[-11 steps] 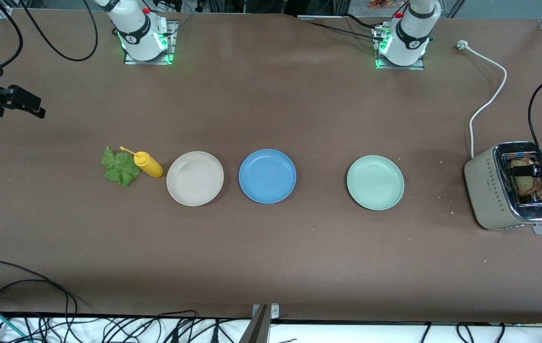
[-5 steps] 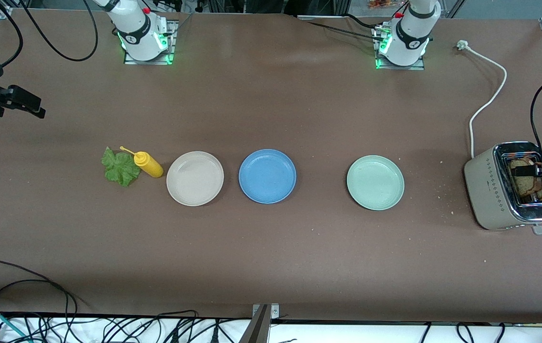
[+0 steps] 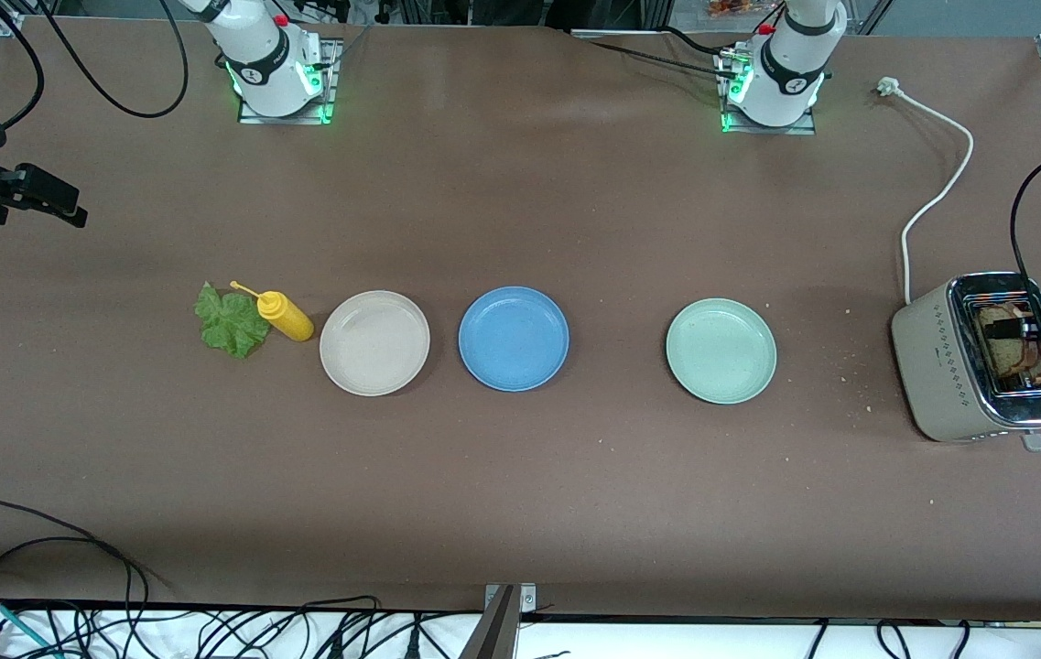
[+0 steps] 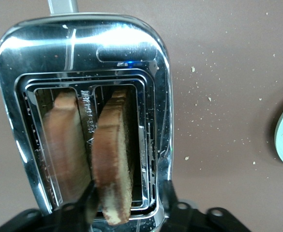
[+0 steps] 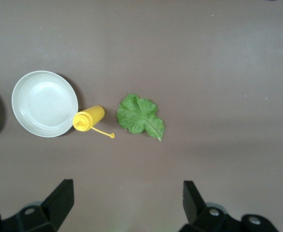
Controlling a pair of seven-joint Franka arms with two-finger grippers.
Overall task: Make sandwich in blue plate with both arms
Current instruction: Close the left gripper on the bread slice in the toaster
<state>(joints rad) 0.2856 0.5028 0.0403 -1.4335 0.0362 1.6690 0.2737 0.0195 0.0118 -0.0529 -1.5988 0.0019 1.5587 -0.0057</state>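
Note:
Two brown bread slices (image 4: 66, 145) (image 4: 113, 150) stand in the slots of a beige and chrome toaster (image 3: 941, 366) at the left arm's end of the table. My left gripper (image 4: 127, 195) is down over the toaster (image 4: 131, 34) and straddles one slice: one finger (image 4: 87, 195) touches it, while the other stands apart over the chrome rim, so it is open. The blue plate (image 3: 513, 338) lies bare mid-table. A green lettuce leaf (image 3: 229, 320) lies toward the right arm's end. My right gripper (image 5: 126, 198) waits open, high over the table by the lettuce (image 5: 140, 116).
A beige plate (image 3: 374, 342) and a yellow squeeze bottle (image 3: 285, 316) on its side lie between the lettuce and the blue plate. A pale green plate (image 3: 721, 350) sits between the blue plate and the toaster. The toaster's white cord (image 3: 941, 183) trails toward the bases. Crumbs dot the table.
My left gripper's fingers have drawn closer together around the bread slice in the toaster. The right arm has not moved.

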